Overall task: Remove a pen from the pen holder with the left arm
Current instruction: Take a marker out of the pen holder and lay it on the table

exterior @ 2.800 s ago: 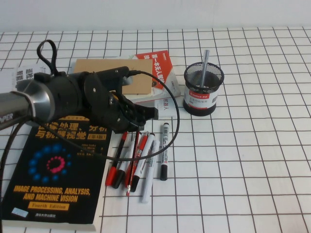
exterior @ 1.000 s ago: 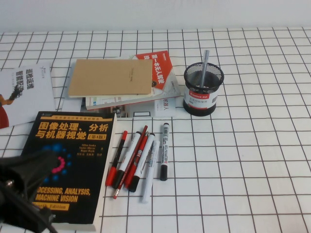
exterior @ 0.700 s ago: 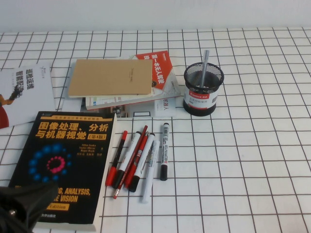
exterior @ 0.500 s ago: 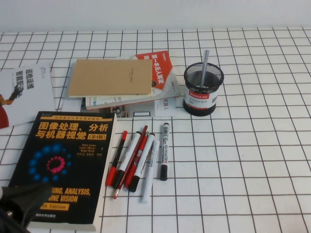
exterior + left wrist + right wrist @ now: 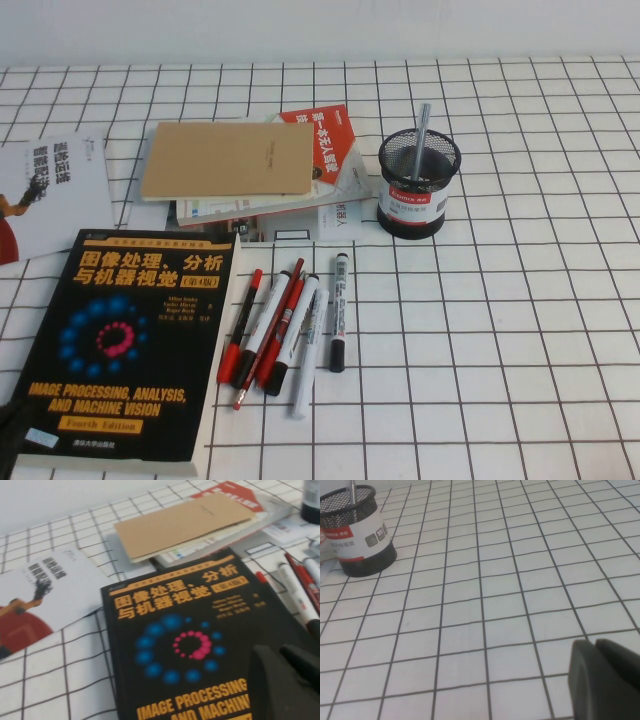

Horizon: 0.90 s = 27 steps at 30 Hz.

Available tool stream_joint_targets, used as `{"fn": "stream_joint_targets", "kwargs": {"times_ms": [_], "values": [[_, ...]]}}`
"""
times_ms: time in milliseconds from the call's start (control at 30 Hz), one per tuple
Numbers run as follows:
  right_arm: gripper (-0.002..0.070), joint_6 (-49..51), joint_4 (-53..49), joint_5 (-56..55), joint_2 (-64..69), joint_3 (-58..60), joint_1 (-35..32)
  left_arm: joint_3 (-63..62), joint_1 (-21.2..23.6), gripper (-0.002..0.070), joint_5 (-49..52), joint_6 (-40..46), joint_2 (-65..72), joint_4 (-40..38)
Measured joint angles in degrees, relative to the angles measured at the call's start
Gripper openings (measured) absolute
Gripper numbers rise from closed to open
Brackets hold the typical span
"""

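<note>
Over the near left corner of the table (image 5: 500, 350), my left pincer (image 5: 279, 654) hangs above the lower part of the black textbook (image 5: 190, 630). It is clenched, its two dark fingers pressed together, and it grasps nothing.

The pen holder (image 5: 419, 185) is well apart from it, toward the far middle of the table. It is a black mesh cup with a white label, and it stands upright on the gridded cloth. One silver pen (image 5: 422, 125) stands in it, nearly upright, with its top poking above the rim. I cannot tell whether anything else is inside.

Between the holder and the textbook, nearer to me, a row of pens (image 5: 285, 335) lies flat on the cloth. They are red, white and black ones, side by side and mostly touching. A black-and-white marker (image 5: 339, 312) lies just beside them on the holder's side. The leftmost pen lies just beside the textbook's edge.

Beyond the textbook there is a stack. A brown notebook (image 5: 228, 160) lies on top, with a red book (image 5: 325, 135) partly showing under it. The holder stands just beside that stack. A white leaflet (image 5: 45, 195) with red and black print lies at the far left.

My right pincer (image 5: 596, 647) hovers over bare grid squares on the right side, with the pen holder (image 5: 357, 535) well apart from it. Its fingers are also pressed together, with nothing in them.
</note>
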Motion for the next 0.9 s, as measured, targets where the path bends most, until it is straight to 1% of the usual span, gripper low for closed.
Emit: {"fn": "stream_joint_targets", "kwargs": {"times_ms": [200,300,400,667,900], "values": [[-0.0017,0.0,0.0,0.0,0.0,0.0,0.0,6.8,10.3,0.0000,-1.7,-1.0,-10.0,-3.8],[-0.0016,0.0,0.0,0.0,0.0,0.0,0.0,8.2,13.0,0.0000,-1.8,-1.0,-12.8,-4.0],[-0.0017,0.0,0.0,0.0,0.0,0.0,0.0,8.4,13.6,0.0000,-0.8,-1.1,-13.6,-4.2],[-0.0016,0.0,0.0,0.0,0.0,0.0,0.0,8.4,13.6,0.0000,6.4,-1.2,-13.6,-4.2],[-0.0017,0.0,0.0,0.0,0.0,0.0,0.0,8.4,13.6,0.0000,6.7,-1.5,-13.6,-3.8]]}}
